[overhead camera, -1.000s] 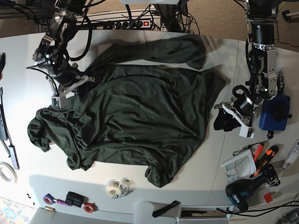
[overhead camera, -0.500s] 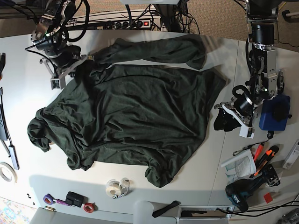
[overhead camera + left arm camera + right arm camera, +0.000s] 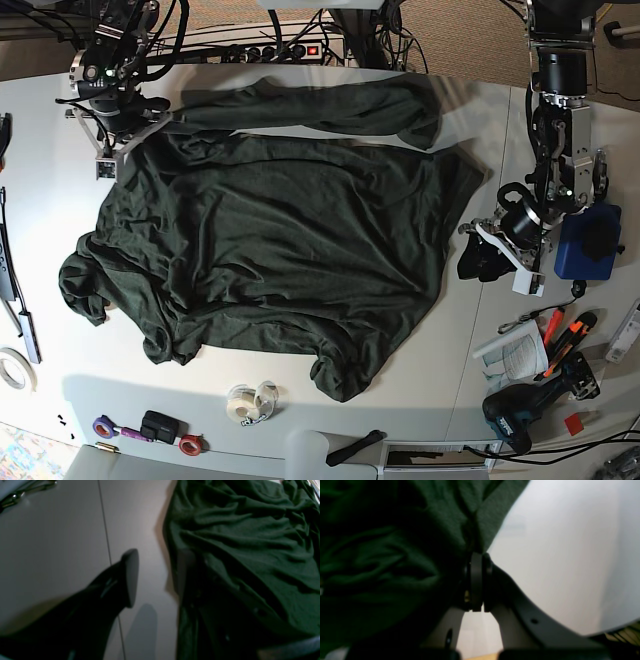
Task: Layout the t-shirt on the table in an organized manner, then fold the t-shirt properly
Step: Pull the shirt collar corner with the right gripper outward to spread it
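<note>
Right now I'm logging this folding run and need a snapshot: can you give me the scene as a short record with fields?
garment: dark forest-green long-sleeved t-shirt, spread but wrinkled, bottom edge bunched
surface: white table with a thin seam
right gripper: shut on t-shirt, at the far corner
left gripper: open, empty, beside the shirt's edge
nearby: blue rectangular pouch
</note>
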Tool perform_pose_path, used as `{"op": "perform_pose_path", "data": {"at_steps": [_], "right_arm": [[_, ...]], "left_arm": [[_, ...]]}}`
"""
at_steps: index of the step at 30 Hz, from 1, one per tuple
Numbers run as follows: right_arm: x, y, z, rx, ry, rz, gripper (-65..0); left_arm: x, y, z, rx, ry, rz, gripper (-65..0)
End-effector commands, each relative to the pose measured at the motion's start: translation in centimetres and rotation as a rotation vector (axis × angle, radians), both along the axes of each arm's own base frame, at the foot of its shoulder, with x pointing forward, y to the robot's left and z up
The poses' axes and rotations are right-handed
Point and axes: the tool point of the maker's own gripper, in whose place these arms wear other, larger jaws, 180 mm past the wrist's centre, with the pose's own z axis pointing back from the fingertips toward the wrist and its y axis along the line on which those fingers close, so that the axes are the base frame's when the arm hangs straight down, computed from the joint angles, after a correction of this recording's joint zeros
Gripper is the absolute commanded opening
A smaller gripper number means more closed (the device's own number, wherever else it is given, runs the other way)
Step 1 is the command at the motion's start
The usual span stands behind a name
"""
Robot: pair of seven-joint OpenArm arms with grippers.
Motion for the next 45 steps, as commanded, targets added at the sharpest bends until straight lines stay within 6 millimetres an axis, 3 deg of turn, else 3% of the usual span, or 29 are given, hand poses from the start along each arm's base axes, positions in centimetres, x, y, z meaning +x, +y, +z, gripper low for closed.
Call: {"op": "perform_pose_path", "data": {"at_steps": [1, 12, 16, 18, 28, 38, 45], "right_arm": [[0.3, -0.6, 0.9, -0.032, -0.023, -0.009, -65.0], [-0.5, -1.2, 0.6, -0.046, 0.020, -0.043, -64.6], [0.4, -1.1, 1.1, -0.055, -0.032, -0.026, -44.2], [0.9, -1.2, 1.6, -0.066, -0.060, -0.009, -37.3], [4.4, -4.2, 5.7, -0.175, -0.204, -0.015, -36.9], [8.3, -3.5, 9.1, -0.142, -0.366, -0.004, -36.9], [8.8, -2.6, 9.1, -0.087, -0.394, 0.006, -36.9]], "left_arm": [[1.1, 0.3, 2.0, -0.009, -0.063, 0.005, -39.0], [1.1, 0.3, 2.0, -0.009, -0.063, 0.005, -39.0], [1.1, 0.3, 2.0, -0.009, -0.063, 0.005, -39.0], [1.1, 0.3, 2.0, -0.009, -0.063, 0.005, -39.0], [1.1, 0.3, 2.0, -0.011, -0.064, 0.006, -39.0], [1.1, 0.3, 2.0, -0.014, -0.064, 0.005, -39.0], [1.1, 0.3, 2.0, -0.014, -0.064, 0.005, -39.0]]}}
